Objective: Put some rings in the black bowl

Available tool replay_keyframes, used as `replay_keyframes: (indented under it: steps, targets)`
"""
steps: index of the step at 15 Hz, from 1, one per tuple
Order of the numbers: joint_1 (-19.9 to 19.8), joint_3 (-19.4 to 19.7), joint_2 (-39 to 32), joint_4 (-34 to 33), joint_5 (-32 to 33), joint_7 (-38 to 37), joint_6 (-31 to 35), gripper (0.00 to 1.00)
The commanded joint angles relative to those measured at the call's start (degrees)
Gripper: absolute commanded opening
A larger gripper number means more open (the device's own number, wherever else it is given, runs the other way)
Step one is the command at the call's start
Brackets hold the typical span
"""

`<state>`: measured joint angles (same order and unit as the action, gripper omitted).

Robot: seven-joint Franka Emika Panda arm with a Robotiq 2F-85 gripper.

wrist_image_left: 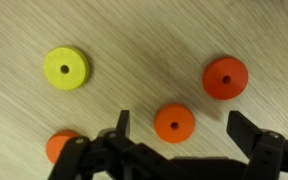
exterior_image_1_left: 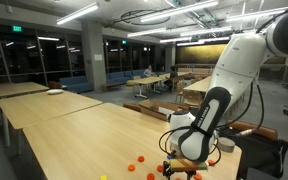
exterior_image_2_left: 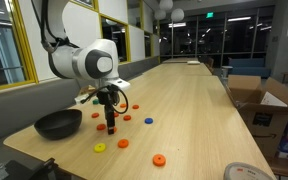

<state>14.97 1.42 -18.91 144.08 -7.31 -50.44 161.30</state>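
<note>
Wrist view: an orange ring lay flat on the table in the lower middle of the frame, between the two fingers of the gripper. The fingers were spread wide, with a clear gap on either side of the ring, and they held nothing. A red ring lay up and to the right of it, near but apart. A yellow ring lay well off in the upper left. A second orange ring showed at the lower left, partly hidden behind the gripper body.

In an exterior view the black bowl stood on the table at the lower left of the frame, just left of the lowered gripper and not touching it. No ring could be seen in it, though its dark inside was hard to read. The loose rings lay around the gripper on the bare wood, among them a blue ring further right.

The white arm reached down from the upper left. Cardboard boxes stood beyond the table's right edge. In an exterior view a white plate rested on a far table — well away from the arm.
</note>
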Motion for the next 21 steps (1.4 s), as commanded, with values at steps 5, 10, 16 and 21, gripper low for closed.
replay_keyframes:
  steps: [5,10,16,21]
  targets:
    - [1.1,0.9,-0.1,0.1,0.9,-4.3,1.2,1.00]
    - [0.7,1.4,-0.1,0.3,0.8,-4.3,1.3,1.00]
    - [0.4,1.6,-0.1,0.5,0.7,-3.9,1.7,0.58]
    - [0.6,1.7,0.4,0.7,0.8,-4.0,2.1,0.21]
